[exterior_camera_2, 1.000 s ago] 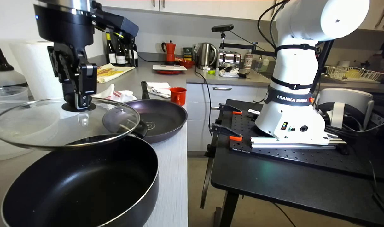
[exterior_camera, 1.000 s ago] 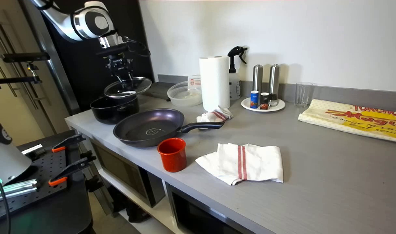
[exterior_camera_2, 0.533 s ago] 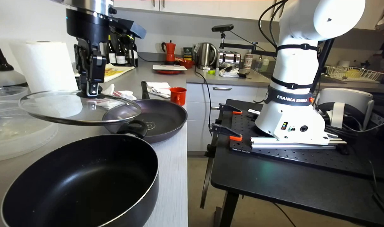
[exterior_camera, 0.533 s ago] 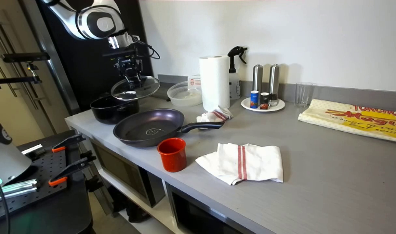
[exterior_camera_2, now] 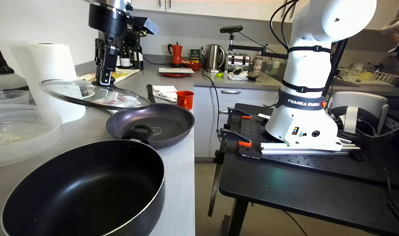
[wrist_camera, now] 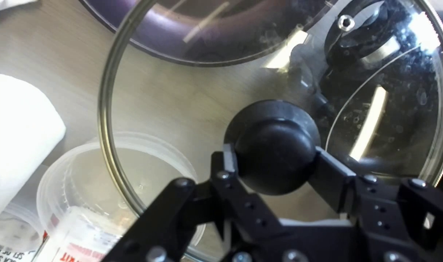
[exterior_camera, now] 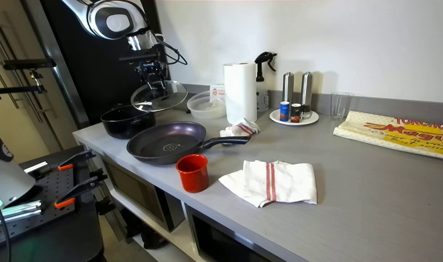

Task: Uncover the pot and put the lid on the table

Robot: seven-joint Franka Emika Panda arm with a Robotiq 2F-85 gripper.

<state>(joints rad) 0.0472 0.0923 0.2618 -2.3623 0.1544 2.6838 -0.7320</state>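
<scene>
Clear, round, metal-rimmed glass lid [exterior_camera_2: 95, 96] hangs tilted in the air, its round black knob [wrist_camera: 276, 156] pinched between the fingers [wrist_camera: 330, 178], parted by just the knob's width. It has just risen and shifted from the small, round black pot [exterior_camera_2: 85, 190] toward the wide, dark purplish frying pan [exterior_camera_2: 168, 126]. Uncovering looks done; setting it on the smooth grey counter [exterior_camera: 352, 182] remains.

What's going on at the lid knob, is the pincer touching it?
Touching: the wrist view shows the pincer closed on the lid knob from both sides.
</scene>
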